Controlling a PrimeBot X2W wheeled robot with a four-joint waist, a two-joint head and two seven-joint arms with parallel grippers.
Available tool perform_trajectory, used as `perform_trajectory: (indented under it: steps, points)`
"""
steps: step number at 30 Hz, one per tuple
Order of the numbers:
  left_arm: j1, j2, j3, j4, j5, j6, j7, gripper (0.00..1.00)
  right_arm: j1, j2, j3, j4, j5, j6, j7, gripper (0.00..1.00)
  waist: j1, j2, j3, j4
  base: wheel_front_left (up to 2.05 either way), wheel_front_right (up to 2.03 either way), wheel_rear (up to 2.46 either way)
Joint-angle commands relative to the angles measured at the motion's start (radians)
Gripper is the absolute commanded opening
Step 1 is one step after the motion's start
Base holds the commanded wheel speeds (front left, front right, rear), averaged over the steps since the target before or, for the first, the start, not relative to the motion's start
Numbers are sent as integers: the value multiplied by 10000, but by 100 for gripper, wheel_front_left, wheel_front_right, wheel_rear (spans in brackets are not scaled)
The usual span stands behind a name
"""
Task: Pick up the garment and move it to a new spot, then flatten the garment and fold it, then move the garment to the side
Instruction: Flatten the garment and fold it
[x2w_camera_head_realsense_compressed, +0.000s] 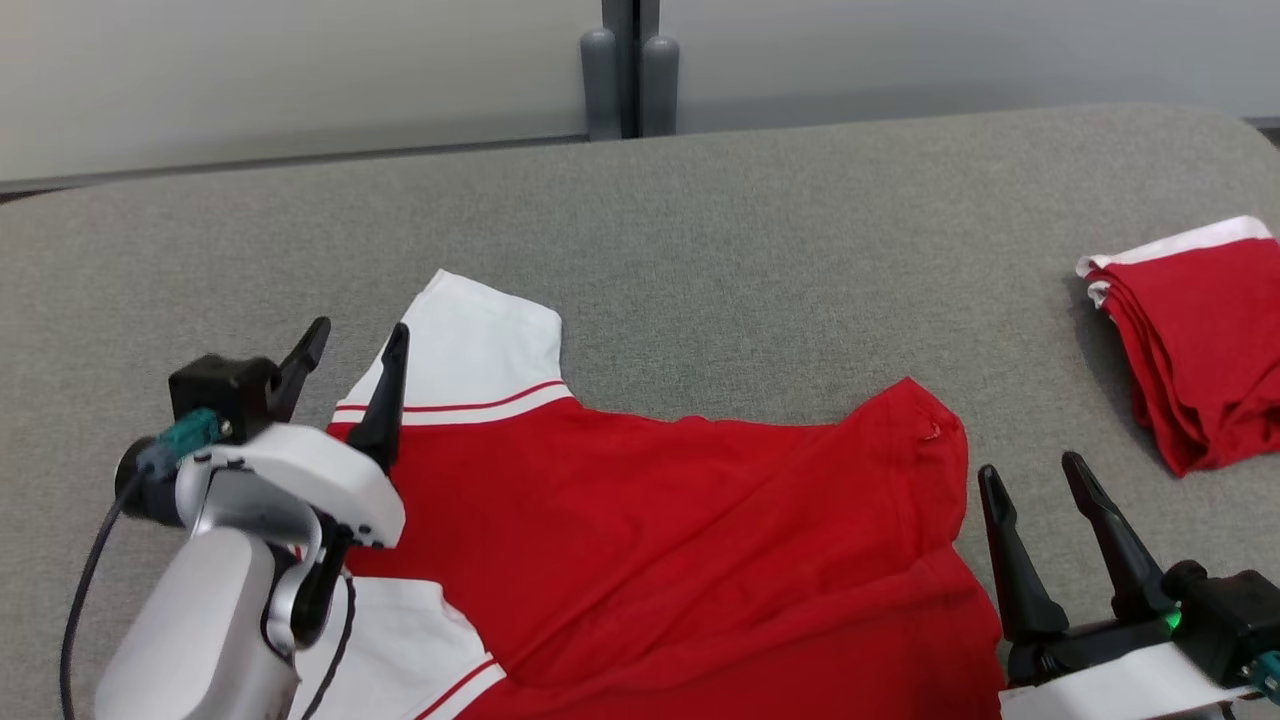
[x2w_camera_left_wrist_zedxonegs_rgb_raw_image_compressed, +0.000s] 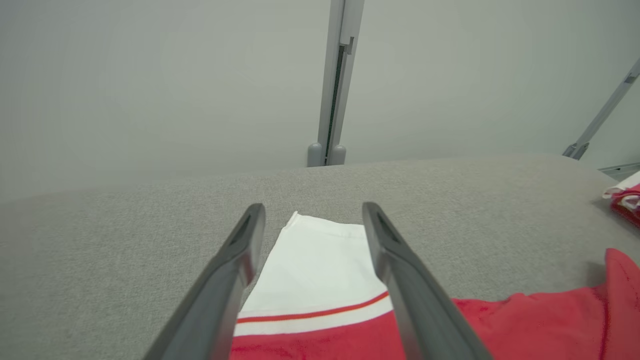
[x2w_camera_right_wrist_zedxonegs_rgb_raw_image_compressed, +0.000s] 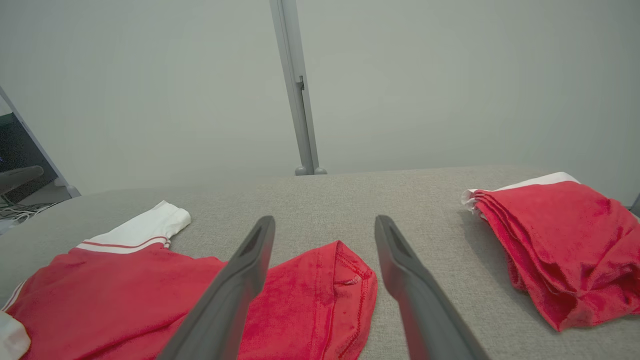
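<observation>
A red garment (x2w_camera_head_realsense_compressed: 680, 540) with white sleeves lies spread on the grey table (x2w_camera_head_realsense_compressed: 700, 230). Its far white sleeve (x2w_camera_head_realsense_compressed: 470, 355) points away from me. My left gripper (x2w_camera_head_realsense_compressed: 355, 345) hovers open over that sleeve's left edge, nothing between its fingers; the left wrist view shows the garment's sleeve (x2w_camera_left_wrist_zedxonegs_rgb_raw_image_compressed: 315, 265) between the spread fingers of the left gripper (x2w_camera_left_wrist_zedxonegs_rgb_raw_image_compressed: 311, 212). My right gripper (x2w_camera_head_realsense_compressed: 1030, 470) stands open just right of the garment's lower hem corner (x2w_camera_head_realsense_compressed: 930, 420), holding nothing. In the right wrist view the red garment (x2w_camera_right_wrist_zedxonegs_rgb_raw_image_compressed: 310, 295) has that corner lying between the right gripper (x2w_camera_right_wrist_zedxonegs_rgb_raw_image_compressed: 325, 222) fingers.
A folded stack of red garments (x2w_camera_head_realsense_compressed: 1200, 340) with white trim sits at the table's right edge, also in the right wrist view as a red stack (x2w_camera_right_wrist_zedxonegs_rgb_raw_image_compressed: 560, 240). A grey post (x2w_camera_head_realsense_compressed: 625, 65) stands behind the table against a pale wall.
</observation>
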Motion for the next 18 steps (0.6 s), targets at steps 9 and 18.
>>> perform_trajectory:
  steps: [9, 18]
  points:
    - [-3873, -266, -307, 4946, -348, -1159, 526, 100, -1073, 142, 518, 385, -144, -4, -365, 100, 0, 0, 1697, -1086, 0, 0, 0]
    - [-5465, -79, -553, 8076, -350, -1428, 880, 0, -1384, 269, 424, 796, -75, -4, -639, 100, 0, 0, 2221, -1406, 0, 0, 0]
